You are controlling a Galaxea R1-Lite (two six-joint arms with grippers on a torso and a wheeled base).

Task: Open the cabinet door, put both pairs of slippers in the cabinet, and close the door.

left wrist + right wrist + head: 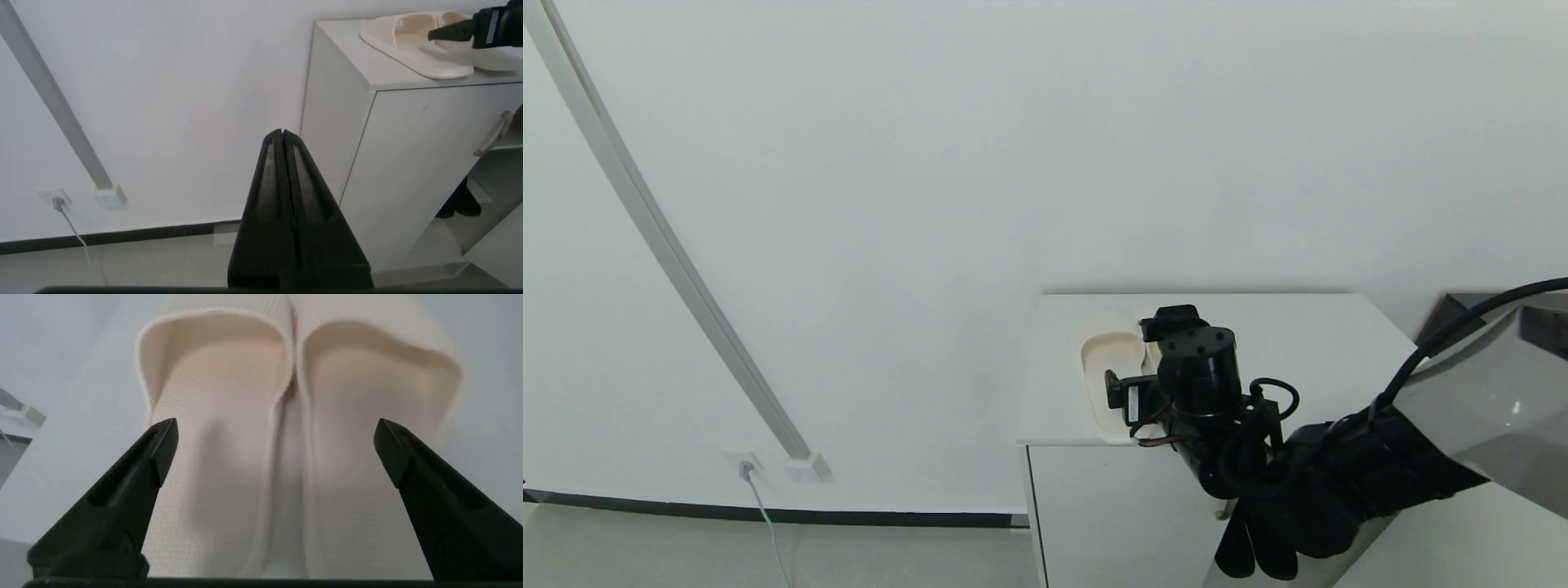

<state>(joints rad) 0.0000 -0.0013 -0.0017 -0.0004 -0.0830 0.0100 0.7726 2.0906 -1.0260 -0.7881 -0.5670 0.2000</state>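
Right tool (275,429): black fingers spread wide, nothing gripped, poised just above a pair of cream, soft-moulded slippers (1107,363), one finger outside each outer edge of the pair. Left tool (282,135): fingers pressed flat together, empty, well apart from the cabinet.

Pair of slippers: on top of a white box-shaped cabinet (1298,359), toward its left end, side by side and touching along the inner edges. Long axis from the cabinet's front edge toward the wall. Heels at the front edge, toes apparently toward the wall. Finger line of the right tool set across that axis, reaching over both slippers at once.

Below, in the left wrist view: white door panel (409,155) with a pale bar handle (493,135), and beside it an exposed shelf bay (498,175) with a dark, indistinct object (464,200) low inside. Possibly the other pair; not certain.

Step in hand, as judged: pick-up of the cream pair, with the cabinet seemingly open. Next move: descend until the fingers flank the inner edges, close enough to squeeze both slippers together without buckling the soft material, lift clear, then carry down into the open bay. Door closing left for last.
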